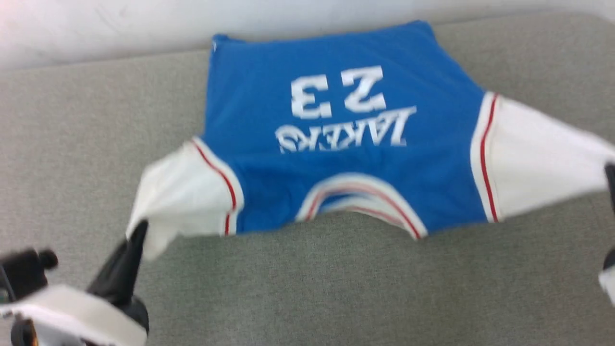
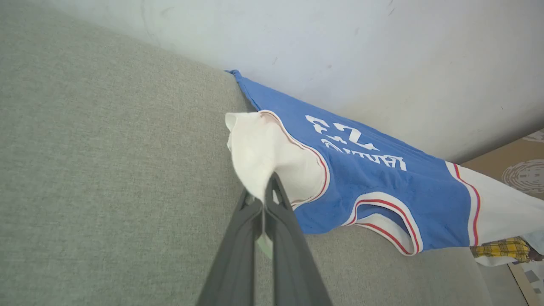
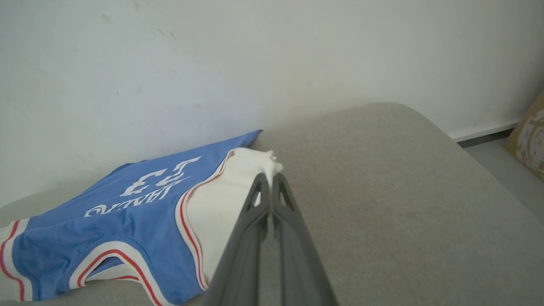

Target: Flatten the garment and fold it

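T-shirt (image 1: pixel 346 158), royal blue with white short sleeves, is spread face up over a grey upholstered surface (image 1: pixel 307 288), its hem at the far side close to the white wall (image 1: pixel 144 19) and its collar (image 1: pixel 360 197) on the side nearest the robot. From the head view the white print (image 1: pixel 341 105) reads upside down, the number 23 above the lettering. Red-and-white striped trim runs round the collar and along both sleeve seams.

The left gripper (image 1: pixel 137 235) comes in from the lower left with its fingers pressed together on the tip of the left sleeve (image 1: pixel 182 192), which is drawn out to a point and lifted a little off the grey fabric. The right gripper (image 3: pixel 268 180) does the same at the other side: its fingers pinch the bunched end of the right sleeve (image 1: pixel 538 158), pulled out sideways toward the edge of the head view. Between the two pinches the collar end of the blue body is held up off the surface, with some soft rippling near the collar.

In the left wrist view a yellow checked cloth (image 2: pixel 501 248) shows just past the far sleeve
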### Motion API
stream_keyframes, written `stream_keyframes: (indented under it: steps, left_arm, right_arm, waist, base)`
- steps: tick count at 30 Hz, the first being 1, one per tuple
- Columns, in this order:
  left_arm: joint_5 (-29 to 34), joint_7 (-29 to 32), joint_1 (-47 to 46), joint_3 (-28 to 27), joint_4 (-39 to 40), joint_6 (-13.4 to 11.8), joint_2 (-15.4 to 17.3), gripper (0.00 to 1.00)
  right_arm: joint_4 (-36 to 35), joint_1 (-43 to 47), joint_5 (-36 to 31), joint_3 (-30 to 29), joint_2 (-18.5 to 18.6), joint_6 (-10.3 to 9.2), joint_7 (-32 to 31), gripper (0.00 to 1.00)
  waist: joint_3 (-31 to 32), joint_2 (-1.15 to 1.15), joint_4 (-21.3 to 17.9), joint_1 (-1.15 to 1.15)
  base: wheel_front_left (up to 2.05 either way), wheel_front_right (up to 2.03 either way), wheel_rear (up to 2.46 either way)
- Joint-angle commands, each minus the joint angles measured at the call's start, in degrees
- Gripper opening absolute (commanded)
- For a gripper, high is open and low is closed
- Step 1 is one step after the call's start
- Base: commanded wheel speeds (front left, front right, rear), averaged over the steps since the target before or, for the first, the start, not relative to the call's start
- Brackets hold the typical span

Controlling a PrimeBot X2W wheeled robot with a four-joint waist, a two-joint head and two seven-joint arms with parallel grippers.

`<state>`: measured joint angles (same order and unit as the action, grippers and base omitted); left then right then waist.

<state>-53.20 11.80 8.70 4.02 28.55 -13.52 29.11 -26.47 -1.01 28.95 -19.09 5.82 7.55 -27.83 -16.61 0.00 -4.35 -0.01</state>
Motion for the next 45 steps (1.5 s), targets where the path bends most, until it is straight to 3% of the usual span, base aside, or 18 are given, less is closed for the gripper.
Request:
stream_keyframes:
  steps: [1,6,13,20,24,30,41,42,43,45]
  left_arm:
    - [-0.32,-0.26,1.83,-0.20,0.64,1.00,0.56,0.00]
    - [-3.19,-1.08,11.44,-1.38,2.57,4.32,1.40,0.00]
    - [-8.63,-4.42,21.79,-5.35,6.97,8.59,0.09,0.00]
    - [-9.58,-4.87,26.36,-6.72,7.79,9.52,0.27,0.00]
    - [-8.52,-5.69,25.56,-6.02,7.06,9.66,-0.20,0.00]
    - [-5.36,-5.43,20.74,-2.65,5.85,8.96,-0.50,0.00]
    - [0.37,-5.35,12.89,2.01,4.16,7.10,-1.49,0.00]
    - [0.70,-5.20,12.65,2.22,4.26,6.91,-1.44,0.00]
    - [0.89,-5.03,12.52,2.38,4.46,6.74,-1.39,0.00]
    - [1.14,-4.68,12.58,2.59,4.99,6.47,-1.20,0.00]
  right_arm:
    - [-0.01,1.89,0.08,-0.71,-0.45,-0.06,-0.47,0.00]
    - [-0.70,9.23,1.98,-3.68,-2.11,-0.06,-1.54,0.00]
    - [-4.82,18.67,5.98,-4.97,-2.86,-0.06,-6.71,0.00]
    - [-6.71,24.18,7.74,-5.11,-2.92,-0.06,-9.99,0.00]
    - [-5.03,24.69,4.24,-4.03,-2.93,-0.06,-9.16,0.00]
    - [1.58,24.28,-0.65,0.24,-2.93,-0.06,-7.24,0.00]
    - [17.60,18.53,-6.16,6.63,-0.22,-0.06,3.95,0.00]
    - [18.17,18.11,-6.49,6.51,-0.15,-0.06,5.03,0.31]
    - [18.49,17.94,-6.83,6.52,0.04,-0.06,5.57,1.00]
    - [17.48,17.94,-6.73,5.99,0.30,-0.06,5.39,1.00]
  waist:
    - [2.70,0.00,0.26,0.01]
    - [4.33,0.00,0.69,0.01]
    - [4.86,0.00,1.49,0.01]
    - [4.76,0.00,1.96,0.01]
    - [4.42,0.00,2.05,0.01]
    - [3.55,0.00,2.29,0.01]
    - [1.12,0.00,2.28,0.01]
    - [1.08,0.00,2.37,0.01]
    - [1.09,0.00,2.48,0.01]
    - [1.10,0.00,2.66,0.01]
  base:
    - [0.00,0.00,0.00]
    - [0.00,0.00,0.00]
    - [0.00,0.00,0.00]
    - [0.00,0.00,0.00]
    - [0.00,0.00,0.00]
    - [0.00,0.00,0.00]
    - [0.00,0.00,0.00]
    - [0.00,0.00,0.00]
    - [0.00,0.00,0.00]
    - [0.00,0.00,0.00]
